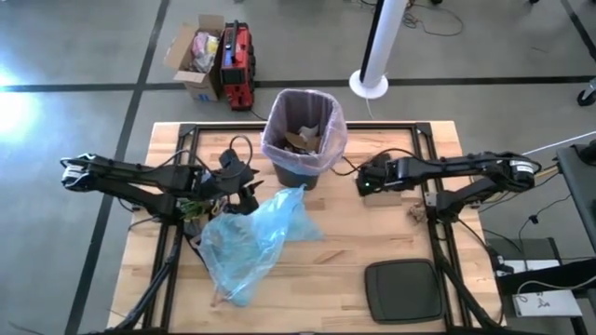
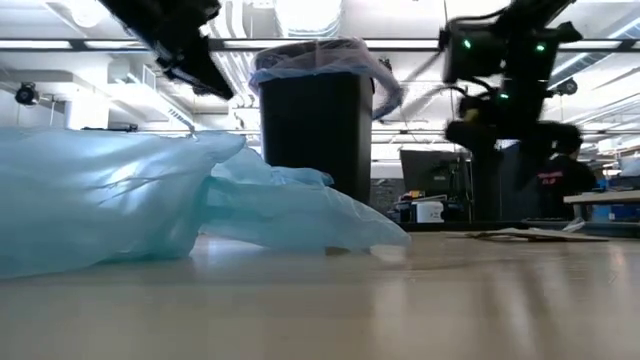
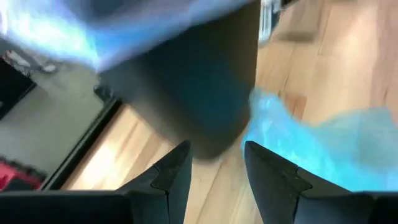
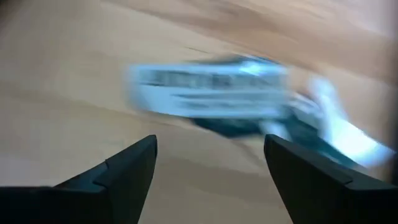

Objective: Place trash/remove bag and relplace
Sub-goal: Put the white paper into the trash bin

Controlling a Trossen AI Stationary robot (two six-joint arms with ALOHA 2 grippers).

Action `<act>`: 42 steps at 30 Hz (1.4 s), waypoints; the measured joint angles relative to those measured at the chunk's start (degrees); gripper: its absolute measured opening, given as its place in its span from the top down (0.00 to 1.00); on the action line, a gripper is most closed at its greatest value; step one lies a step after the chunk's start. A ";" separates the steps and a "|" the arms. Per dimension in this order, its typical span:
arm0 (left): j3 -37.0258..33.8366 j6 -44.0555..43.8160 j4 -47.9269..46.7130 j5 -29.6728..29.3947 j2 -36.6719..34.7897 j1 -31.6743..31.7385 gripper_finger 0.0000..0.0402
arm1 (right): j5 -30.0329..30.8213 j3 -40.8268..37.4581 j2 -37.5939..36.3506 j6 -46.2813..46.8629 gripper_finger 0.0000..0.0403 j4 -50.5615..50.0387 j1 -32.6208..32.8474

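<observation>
The black bin [image 1: 303,154] stands at the table's far middle, lined with the pale pink bag [image 1: 276,140], whose rim folds over the bin's edge. Brown paper trash [image 1: 303,140] lies inside. My left gripper [image 3: 216,167] hovers open just left of the bin's base [image 3: 205,106], with nothing between its fingers. My right gripper [image 4: 210,163] is open to the right of the bin, raised above the table over a blurred white and blue wrapper [image 4: 211,93]. Another small scrap [image 1: 414,214] lies flat on the table near the right arm.
A light blue plastic bag [image 1: 247,237] lies spread on the table in front of the left gripper and the bin. A black flat lid [image 1: 402,290] sits at the near right. On the floor beyond the table are a cardboard box [image 1: 196,56] and a red case [image 1: 237,54].
</observation>
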 joint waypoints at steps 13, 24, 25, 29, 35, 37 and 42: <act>-0.21 -2.98 -0.54 1.67 1.35 -0.26 0.66 | -2.32 -10.41 -3.91 24.60 0.31 -2.01 -4.92; -0.20 -2.61 0.73 1.55 1.98 -0.28 0.66 | 0.46 -23.54 -9.43 41.46 0.41 16.45 -6.33; -0.39 -2.61 0.45 1.58 1.98 -0.28 0.66 | 1.27 -24.43 -9.46 42.05 0.42 18.65 -6.64; -0.53 -3.17 1.01 1.61 2.18 -0.28 0.66 | 3.09 -25.41 -9.53 44.79 0.47 19.44 -6.76; -0.79 -4.08 0.83 1.69 2.05 -0.28 0.66 | 3.61 -23.71 -9.79 45.45 0.53 16.49 -6.81; -0.80 -4.12 1.10 1.64 2.08 -0.28 0.66 | 4.05 -23.91 -9.82 45.37 0.55 16.06 -6.95; -0.80 -4.12 1.20 1.62 2.22 -0.26 0.66 | 5.51 -25.12 -9.95 46.44 0.62 16.16 -7.27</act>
